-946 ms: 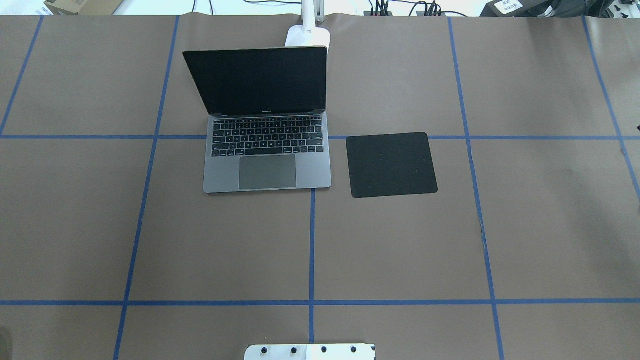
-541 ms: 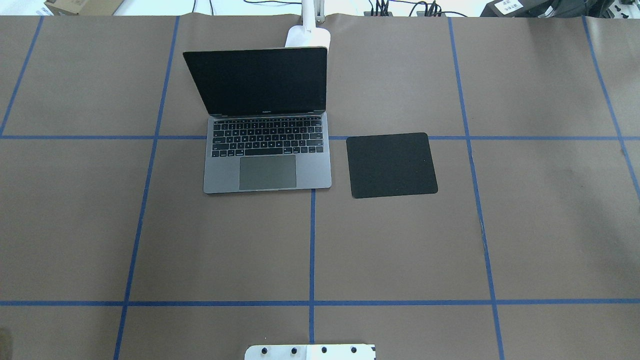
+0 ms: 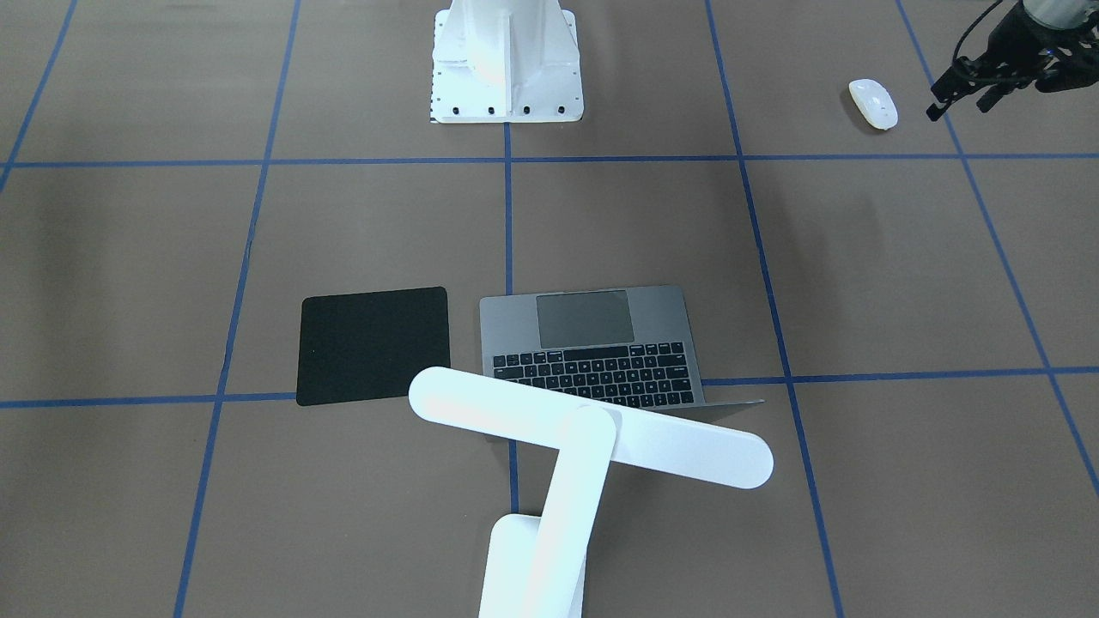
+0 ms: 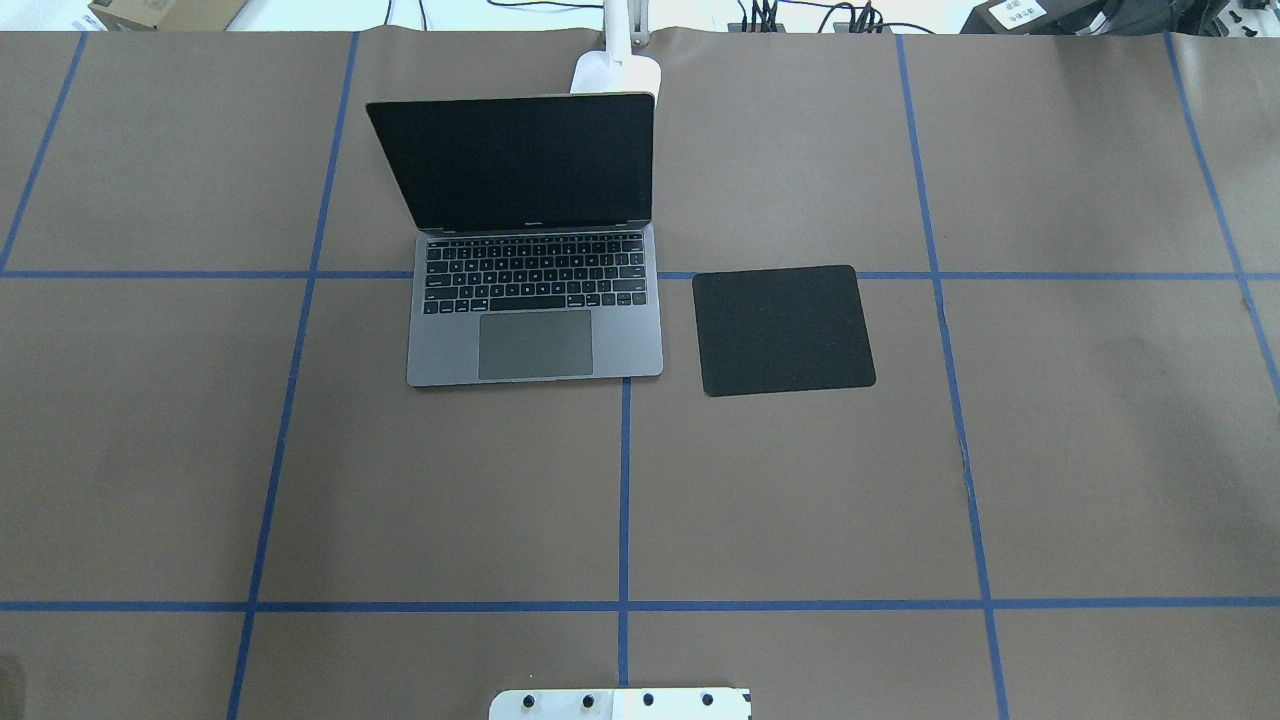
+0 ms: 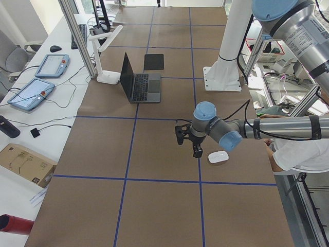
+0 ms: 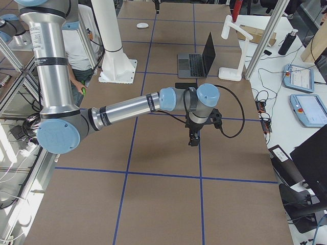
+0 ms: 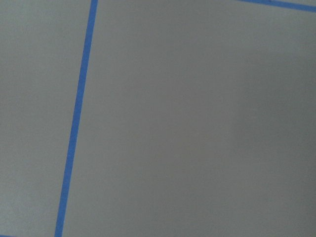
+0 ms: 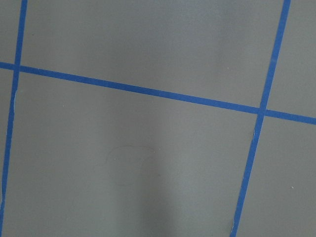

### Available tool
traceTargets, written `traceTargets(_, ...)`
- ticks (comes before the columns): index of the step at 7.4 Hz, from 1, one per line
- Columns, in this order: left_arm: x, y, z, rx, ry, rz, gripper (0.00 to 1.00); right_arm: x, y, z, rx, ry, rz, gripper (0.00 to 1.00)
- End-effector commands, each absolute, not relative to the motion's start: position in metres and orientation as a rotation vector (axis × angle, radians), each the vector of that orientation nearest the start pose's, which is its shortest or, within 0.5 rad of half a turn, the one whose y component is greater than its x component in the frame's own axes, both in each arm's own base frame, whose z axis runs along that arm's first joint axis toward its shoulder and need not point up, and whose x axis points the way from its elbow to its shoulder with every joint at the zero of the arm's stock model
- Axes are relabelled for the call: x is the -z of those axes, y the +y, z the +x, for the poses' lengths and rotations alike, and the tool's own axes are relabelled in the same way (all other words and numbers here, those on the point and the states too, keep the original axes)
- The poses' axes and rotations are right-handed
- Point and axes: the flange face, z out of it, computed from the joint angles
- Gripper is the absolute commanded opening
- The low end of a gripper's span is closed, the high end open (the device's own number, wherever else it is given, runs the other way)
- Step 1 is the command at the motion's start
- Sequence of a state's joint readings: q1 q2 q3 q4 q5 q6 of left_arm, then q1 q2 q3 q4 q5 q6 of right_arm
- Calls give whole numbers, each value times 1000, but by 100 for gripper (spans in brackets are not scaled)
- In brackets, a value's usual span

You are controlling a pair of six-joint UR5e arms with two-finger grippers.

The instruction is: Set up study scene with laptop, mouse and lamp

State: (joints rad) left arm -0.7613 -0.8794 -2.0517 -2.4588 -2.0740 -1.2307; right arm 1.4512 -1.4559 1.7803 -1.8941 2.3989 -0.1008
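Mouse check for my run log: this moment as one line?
small glossy white mouse: ungrasped; left hand: open beside it, apart; black square mat: bare; right hand: unclear

Brown paper is covering the table, with blue tape lines crossing it in a grid. A white side bench is running along the table's far edge, carrying two teach pendants and a cardboard box. A grey chair is standing beside it, and even light is falling throughout.
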Motion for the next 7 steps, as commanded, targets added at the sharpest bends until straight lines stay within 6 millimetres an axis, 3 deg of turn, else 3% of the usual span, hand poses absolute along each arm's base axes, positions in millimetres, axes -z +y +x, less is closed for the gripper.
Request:
traceTargets(1, -583, -193, 131, 259, 827, -91, 100, -522, -527, -3, 216, -826, 13, 99)
traceTargets(2, -589, -186, 128, 274, 810, -101, 100, -522, -526, -3, 216, -826, 12, 99)
traceTargets(4, -605, -169, 160, 302, 760, -100, 99, -524, -525, -3, 215, -827, 9, 99)
traceTargets(7, -633, -140, 189, 288, 750, -100, 99, -519, -524, -3, 216, -832, 20, 99)
